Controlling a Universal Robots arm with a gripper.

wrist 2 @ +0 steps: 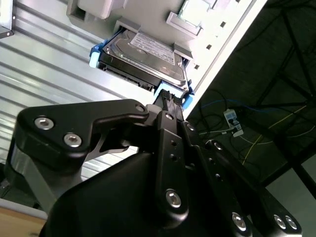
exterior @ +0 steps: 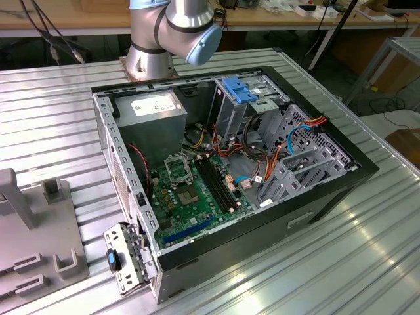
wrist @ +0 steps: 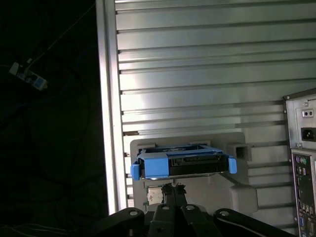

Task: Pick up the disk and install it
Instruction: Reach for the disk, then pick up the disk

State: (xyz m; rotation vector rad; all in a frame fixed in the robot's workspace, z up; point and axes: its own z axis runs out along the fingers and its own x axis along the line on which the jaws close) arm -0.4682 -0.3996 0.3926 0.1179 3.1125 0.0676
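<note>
- Disk [wrist: 180, 165]: grey drive in a blue carrier, standing upright in the grey holder [wrist: 243, 196].
- Holder: on the ribbed metal desk [wrist: 197, 74], near the desk's edge; the computer case [wrist: 302, 163] stands well apart from the holder.
- My gripper [wrist: 173, 188]: drawn shut, tips in the air above the carrier. It holds nothing.

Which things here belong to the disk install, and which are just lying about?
Job: disk, pincer, grey holder under the disk, open computer case.
Lying about: power strip, wooden bench.
</note>
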